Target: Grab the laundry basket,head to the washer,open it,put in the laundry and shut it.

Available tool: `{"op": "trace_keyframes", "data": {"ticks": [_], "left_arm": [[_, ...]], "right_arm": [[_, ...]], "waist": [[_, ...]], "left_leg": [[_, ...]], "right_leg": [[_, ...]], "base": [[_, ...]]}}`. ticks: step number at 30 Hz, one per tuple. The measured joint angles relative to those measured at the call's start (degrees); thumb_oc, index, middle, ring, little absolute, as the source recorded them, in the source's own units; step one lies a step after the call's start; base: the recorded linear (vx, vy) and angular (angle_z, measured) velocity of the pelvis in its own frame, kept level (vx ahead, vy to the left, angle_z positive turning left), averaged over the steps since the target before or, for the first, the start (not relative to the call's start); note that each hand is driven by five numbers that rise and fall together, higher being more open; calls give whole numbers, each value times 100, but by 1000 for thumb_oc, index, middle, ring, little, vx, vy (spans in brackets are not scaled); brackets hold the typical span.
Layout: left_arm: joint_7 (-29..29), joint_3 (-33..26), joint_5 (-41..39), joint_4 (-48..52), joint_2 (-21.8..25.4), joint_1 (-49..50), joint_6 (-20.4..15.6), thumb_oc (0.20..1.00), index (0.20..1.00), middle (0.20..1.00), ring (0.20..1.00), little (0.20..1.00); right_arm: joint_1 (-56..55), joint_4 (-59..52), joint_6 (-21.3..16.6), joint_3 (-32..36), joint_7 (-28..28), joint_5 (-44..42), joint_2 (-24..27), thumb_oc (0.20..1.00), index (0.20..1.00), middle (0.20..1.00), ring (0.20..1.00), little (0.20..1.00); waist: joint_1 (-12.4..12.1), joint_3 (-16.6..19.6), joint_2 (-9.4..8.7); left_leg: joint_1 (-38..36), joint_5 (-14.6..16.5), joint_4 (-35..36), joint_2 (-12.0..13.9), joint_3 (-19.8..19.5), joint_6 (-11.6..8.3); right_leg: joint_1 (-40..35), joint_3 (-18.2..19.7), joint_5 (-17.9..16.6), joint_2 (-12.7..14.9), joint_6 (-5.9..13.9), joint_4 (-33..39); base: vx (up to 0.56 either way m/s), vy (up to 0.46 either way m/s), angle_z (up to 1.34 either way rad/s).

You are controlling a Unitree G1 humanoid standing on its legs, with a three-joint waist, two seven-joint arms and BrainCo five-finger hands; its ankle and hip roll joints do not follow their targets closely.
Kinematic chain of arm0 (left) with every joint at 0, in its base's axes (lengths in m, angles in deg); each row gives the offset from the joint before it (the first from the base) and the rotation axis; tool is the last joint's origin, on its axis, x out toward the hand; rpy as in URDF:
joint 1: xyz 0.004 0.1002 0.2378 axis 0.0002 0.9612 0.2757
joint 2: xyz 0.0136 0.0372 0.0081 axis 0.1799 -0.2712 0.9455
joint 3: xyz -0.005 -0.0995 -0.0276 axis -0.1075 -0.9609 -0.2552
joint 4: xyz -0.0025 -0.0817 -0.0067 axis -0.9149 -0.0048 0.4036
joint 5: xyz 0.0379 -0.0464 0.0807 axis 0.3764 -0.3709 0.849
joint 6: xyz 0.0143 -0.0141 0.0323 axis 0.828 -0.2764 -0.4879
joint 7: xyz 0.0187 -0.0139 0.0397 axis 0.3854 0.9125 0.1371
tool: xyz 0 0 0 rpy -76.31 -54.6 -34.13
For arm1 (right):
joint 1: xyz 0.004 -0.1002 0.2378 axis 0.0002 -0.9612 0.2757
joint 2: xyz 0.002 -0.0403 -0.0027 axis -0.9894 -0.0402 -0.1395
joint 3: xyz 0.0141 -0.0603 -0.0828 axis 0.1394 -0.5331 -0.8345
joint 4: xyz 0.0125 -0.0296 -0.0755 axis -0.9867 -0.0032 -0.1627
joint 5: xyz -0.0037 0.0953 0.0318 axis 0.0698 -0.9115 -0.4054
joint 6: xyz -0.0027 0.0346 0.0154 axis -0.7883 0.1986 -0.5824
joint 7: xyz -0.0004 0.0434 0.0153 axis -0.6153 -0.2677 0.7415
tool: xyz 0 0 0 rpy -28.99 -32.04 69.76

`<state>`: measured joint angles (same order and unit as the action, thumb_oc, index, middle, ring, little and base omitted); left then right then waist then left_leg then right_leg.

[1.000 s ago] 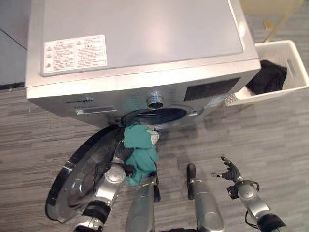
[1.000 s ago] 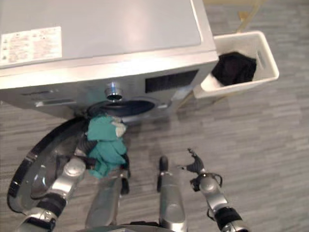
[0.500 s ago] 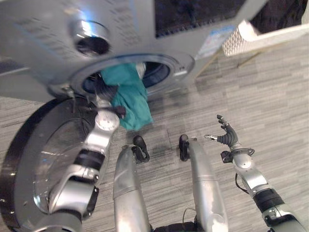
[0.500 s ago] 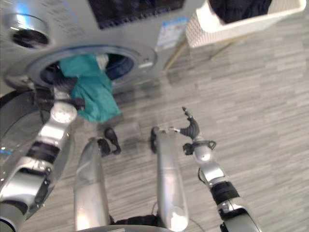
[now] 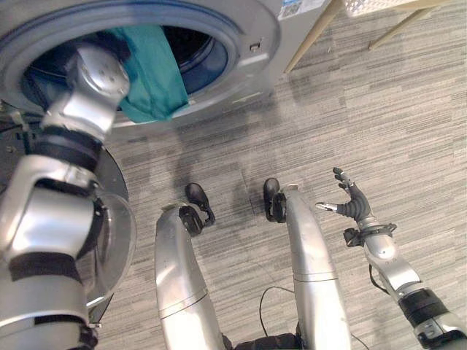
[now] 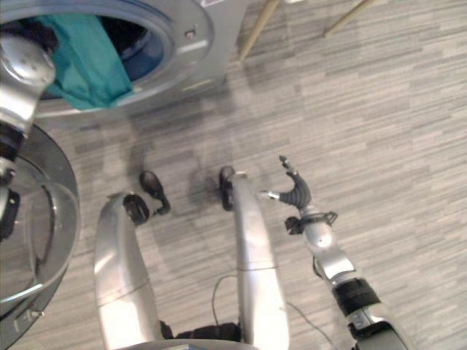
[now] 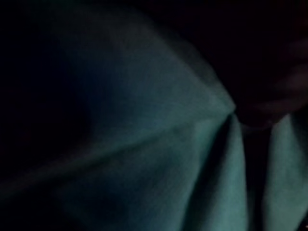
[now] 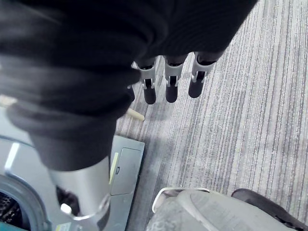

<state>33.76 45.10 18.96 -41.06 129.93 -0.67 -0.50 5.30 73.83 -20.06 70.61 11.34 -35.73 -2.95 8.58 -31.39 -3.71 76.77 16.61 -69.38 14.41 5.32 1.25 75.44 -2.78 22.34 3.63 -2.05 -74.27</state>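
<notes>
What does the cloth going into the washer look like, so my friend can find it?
Find the big silver washing machine with its round door hole. Hanging over the lower lip of that hole is a soft teal-green cloth, draped beside the robot's silver left arm. It is the one brightly coloured thing among grey metal and grey striped floor.

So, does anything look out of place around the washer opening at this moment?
Yes. A teal cloth hangs over the lower rim of the washer opening instead of lying fully inside the drum. The door would probably trap it. The right hand is open over the floor, away from the washer.
</notes>
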Motion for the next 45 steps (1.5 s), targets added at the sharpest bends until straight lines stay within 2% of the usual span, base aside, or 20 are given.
{"op": "trace_keyframes", "data": {"ticks": [1, 2, 3, 4, 5, 7, 10, 15, 21, 25, 29, 31, 37, 41, 42, 43, 45], "left_arm": [[120, 148, 58, -108, 0, -185, 2, 200, 200, 200, 200, 200], [155, 156, 164, -152, -6, -185, 4, 401, 401, 401, 401, 401], [186, 209, 199, -190, -12, -195, 21, 514, 514, 514, 514, 514], [229, 372, 216, -316, -18, -307, 36, 774, 774, 774, 774, 774], [254, 478, 217, -435, -23, -421, 39, 1000, 1000, 1000, 1000, 1000], [316, 770, 228, -611, -10, -790, 47, 1000, 1000, 1000, 1000, 1000], [168, 977, 282, -611, -2, -831, 52, 1000, 1000, 1000, 1000, 1000], [-807, 1634, 1117, -602, 0, -1008, 40, 1000, 1000, 1000, 1000, 1000], [-1251, 1646, 1521, -582, -36, -867, 33, 1000, 1000, 1000, 1000, 1000], [-1420, 1402, 1513, -144, -6, -420, -37, 1000, 1000, 1000, 1000, 1000], [-1736, 1363, 1526, 149, 1, 391, -174, 1000, 1000, 1000, 1000, 1000], [-1943, 1316, 1618, 115, 1, 804, -159, 1000, 1000, 1000, 1000, 1000], [-2213, 1297, 2021, -375, -9, 962, -35, 1000, 1000, 1000, 1000, 1000], [-2325, 1358, 2372, -790, -46, 882, 148, 1000, 1000, 1000, 1000, 1000], [-2381, 1557, 2569, -1082, -127, 789, 233, 740, 740, 740, 740, 740], [-2302, 1668, 2699, -1311, -323, 564, 326, 200, 200, 200, 200, 200], [-2392, 1678, 2895, -1258, -380, 406, 349, 200, 200, 200, 200, 200]], "right_arm": [[8, -6, -79, -26, 26, -102, 3, 1000, 1000, 1000, 1000, 1000], [15, -8, -97, -49, 42, -126, -6, 1000, 1000, 1000, 1000, 1000], [15, -14, -104, -92, 53, -138, 2, 1000, 1000, 1000, 1000, 1000], [28, -17, -137, -174, 52, -142, 39, 1000, 1000, 1000, 1000, 1000], [33, -18, -170, -209, 66, -141, 57, 1000, 1000, 1000, 1000, 1000], [36, -42, -207, -251, 92, -141, 176, 1000, 1000, 1000, 1000, 1000], [28, -58, -208, -245, 136, -141, 293, 1000, 1000, 1000, 1000, 1000], [45, -59, -200, 24, 173, -137, 340, 1000, 1000, 1000, 1000, 1000], [44, -51, -193, -11, 271, -128, 310, 1000, 1000, 1000, 1000, 1000], [39, -26, -193, 15, 273, -110, 312, 1000, 1000, 1000, 1000, 1000], [36, 345, -176, -3, 270, -28, 308, 1000, 1000, 1000, 1000, 1000], [35, 413, -152, 12, 261, 3, 306, 1000, 1000, 1000, 1000, 1000], [98, 374, -152, 30, 254, 21, 302, 1000, 1000, 1000, 1000, 1000], [127, 147, -150, 170, 249, 11, 327, 1000, 1000, 1000, 1000, 1000], [136, 83, -152, 185, 259, 10, 362, 1000, 1000, 1000, 1000, 1000], [104, -2, -139, 192, 266, -36, 446, 1000, 1000, 1000, 1000, 1000], [115, -24, -136, 221, 282, -43, 466, 1000, 1000, 1000, 1000, 1000]], "waist": [[-20, 0, -1], [-28, 0, 0], [-9, 1, -1], [-8, 1, -2], [-7, 3, 0], [-18, 21, 16], [-56, 30, 33], [-103, 34, 40], [-111, 65, 47], [-155, 486, 161], [-189, 694, 202], [-211, 693, 202], [-239, 703, 187], [-144, 735, 159], [-88, 721, 154], [-75, 719, 153], [-94, 699, 153]], "left_leg": [[58, 2, -8, -3, -4, 0], [61, 1, -9, -2, -5, -1], [66, 1, -8, 5, -14, -1], [90, 1, -11, 4, -40, 0], [121, 1, -8, -1, -58, 0], [320, -2, -3, -37, -75, 14], [388, -23, 0, -41, -85, 7], [389, -107, 77, -99, -99, -44], [33, -232, 452, -156, -48, -93], [25, -337, 787, -207, -31, -79], [25, -398, 941, -219, -65, -138], [51, -401, 940, -217, -80, -143], [187, -371, 872, -239, -129, -96], [678, -311, 525, -249, -152, -35], [1079, -193, 123, -232, -228, 16], [1317, -147, -73, -209, -234, 63], [1364, -150, -147, -229, -215, 69]], "right_leg": [[52, -4, 1, 4, -3, 7], [52, -5, 1, 6, -2, 9], [51, -7, 1, 11, -2, 13], [57, -26, 1, 18, -2, 16], [78, -40, 1, 18, -3, 22], [274, -35, -3, 41, 0, -7], [344, -33, -29, 37, 6, 1], [342, -42, -49, 60, 13, 50], [22, -58, -108, 104, 0, 338], [39, -92, -183, 115, -21, 593], [28, -146, -209, 100, -32, 742], [38, -161, -209, 92, -31, 760], [92, -211, -206, 124, -30, 754], [544, -206, -198, 161, -15, 467], [886, -202, -143, 167, 7, 146], [1095, -192, -117, 204, 10, -38], [1157, -145, -94, 231, -18, -127]], "base": [[0, 0, 0], [0, 0, 0], [0, 0, 0], [0, 0, 0], [6, -4, 4], [-4, -8, 5], [-3, -5, -1], [0, -3, 4], [-22, -25, 6], [-35, -30, 5], [-9, -7, 0], [0, 0, 0], [5, 6, 2], [30, 34, -4], [46, 75, -8], [34, 75, -4], [3, 17, 1]]}}
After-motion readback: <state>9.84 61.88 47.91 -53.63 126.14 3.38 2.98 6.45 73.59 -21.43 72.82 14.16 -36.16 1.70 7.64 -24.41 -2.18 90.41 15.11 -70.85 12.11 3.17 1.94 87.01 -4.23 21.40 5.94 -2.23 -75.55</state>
